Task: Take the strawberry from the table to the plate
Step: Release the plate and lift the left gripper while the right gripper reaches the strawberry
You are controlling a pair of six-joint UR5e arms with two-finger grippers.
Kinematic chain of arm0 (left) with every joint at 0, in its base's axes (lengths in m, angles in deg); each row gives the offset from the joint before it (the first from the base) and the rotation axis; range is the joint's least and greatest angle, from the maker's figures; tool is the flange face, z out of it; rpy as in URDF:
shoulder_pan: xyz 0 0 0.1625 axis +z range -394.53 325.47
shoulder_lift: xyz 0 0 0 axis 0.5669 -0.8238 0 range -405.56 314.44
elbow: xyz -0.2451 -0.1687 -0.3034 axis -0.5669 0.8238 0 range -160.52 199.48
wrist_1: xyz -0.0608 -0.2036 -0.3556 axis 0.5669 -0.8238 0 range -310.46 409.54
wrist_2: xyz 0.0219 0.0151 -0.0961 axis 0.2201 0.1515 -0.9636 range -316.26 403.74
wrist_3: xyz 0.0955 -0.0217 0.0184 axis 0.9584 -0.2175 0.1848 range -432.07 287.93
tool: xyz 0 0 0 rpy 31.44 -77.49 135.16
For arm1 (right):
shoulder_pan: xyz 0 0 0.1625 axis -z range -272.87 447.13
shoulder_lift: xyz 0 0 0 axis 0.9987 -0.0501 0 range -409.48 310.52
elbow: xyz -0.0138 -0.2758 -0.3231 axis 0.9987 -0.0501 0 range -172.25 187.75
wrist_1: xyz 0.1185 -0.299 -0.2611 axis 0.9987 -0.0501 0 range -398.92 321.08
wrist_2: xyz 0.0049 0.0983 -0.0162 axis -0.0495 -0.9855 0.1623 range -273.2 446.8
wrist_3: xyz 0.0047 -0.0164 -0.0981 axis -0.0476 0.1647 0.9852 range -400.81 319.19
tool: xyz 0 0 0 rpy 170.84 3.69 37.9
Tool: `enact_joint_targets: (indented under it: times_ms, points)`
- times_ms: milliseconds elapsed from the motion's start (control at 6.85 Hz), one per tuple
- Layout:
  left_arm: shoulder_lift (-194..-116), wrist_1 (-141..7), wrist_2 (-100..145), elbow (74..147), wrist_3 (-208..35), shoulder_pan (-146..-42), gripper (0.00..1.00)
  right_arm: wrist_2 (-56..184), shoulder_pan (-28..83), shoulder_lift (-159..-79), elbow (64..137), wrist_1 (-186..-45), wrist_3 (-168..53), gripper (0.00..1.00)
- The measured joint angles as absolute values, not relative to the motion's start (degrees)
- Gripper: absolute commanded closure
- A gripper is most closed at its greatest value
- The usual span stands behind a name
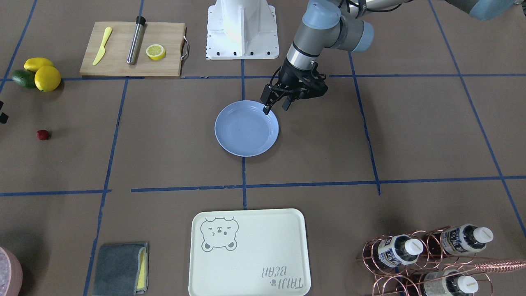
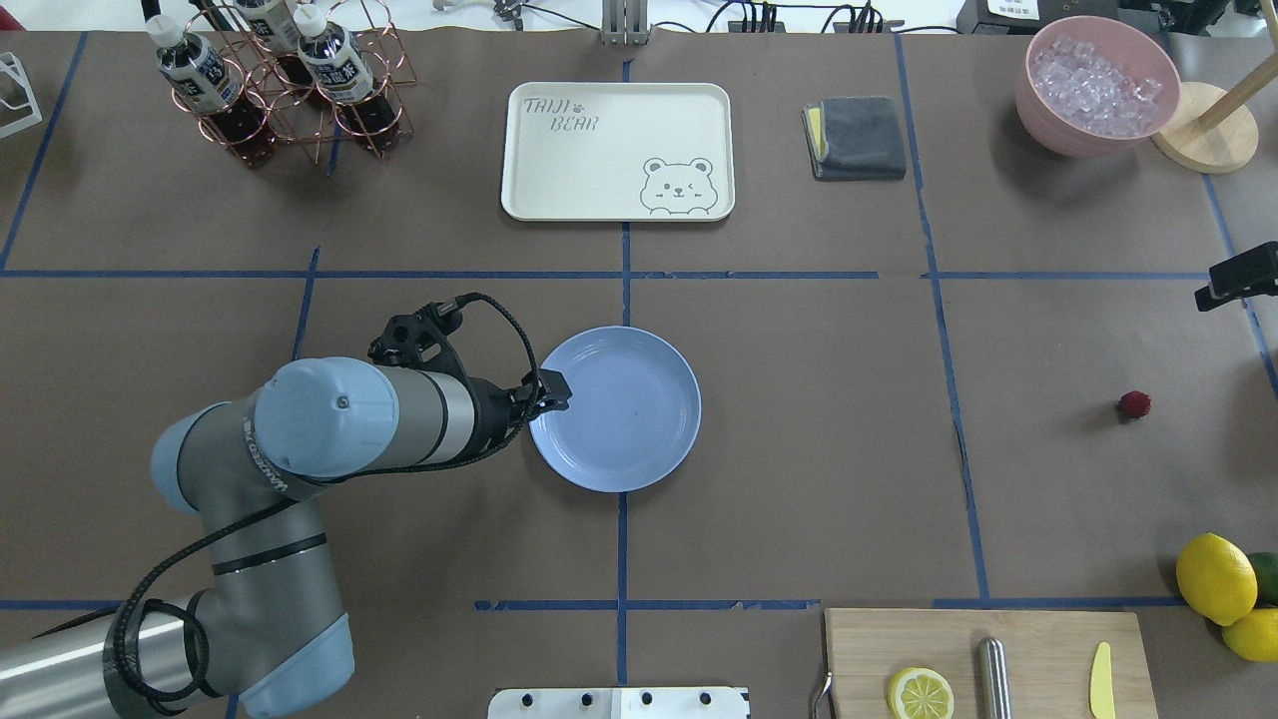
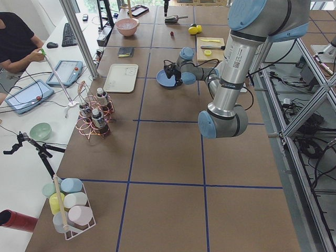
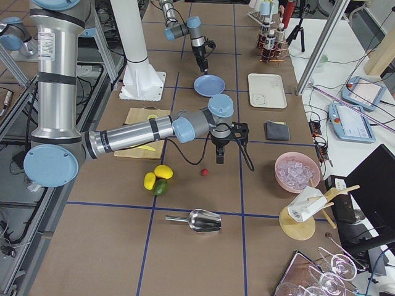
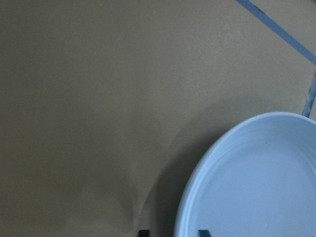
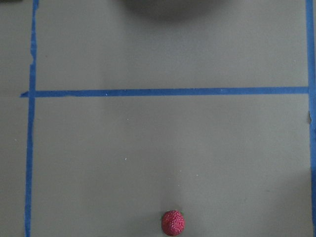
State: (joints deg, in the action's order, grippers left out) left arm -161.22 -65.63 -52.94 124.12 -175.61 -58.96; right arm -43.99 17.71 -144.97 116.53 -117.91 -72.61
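Down low, at the left gripper: hangs over the rim of the plate on the side toward the robot's left, parted by a wide gap. Shows, in its wrist view, one fingertip outside the rim and the other over the inside, so straddles the edge with only that rim between them; cannot tell whether it touches. Leaves the plate bare, ringed by open brown table, with a blue tape line passing beneath it. Further out, past another tape line and a broad stretch of bare paper, finds the strawberry lying alone on the table, well apart from the plate, toward the end on the robot's right. Puts the right gripper near it, above the paper and apart from it; wide open, though shows no fingers in its own wrist view, only the strawberry at the bottom middle. Keeps two lemons and an avocado bunched on the robot's side of the strawberry, with paper between. Sets the cutting board at the robot's edge and the cream tray beyond the plate, both apart from it.
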Motion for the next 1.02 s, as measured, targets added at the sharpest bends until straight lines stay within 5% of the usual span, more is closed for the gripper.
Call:
enact_joint_targets:
  times_ms: [1022]
  points:
    - [-162.0,-58.99,-55.78,128.79,-171.82,-65.24,0.0,-34.42,32.55,-149.1,105.06,-91.78,-87.77,0.03]
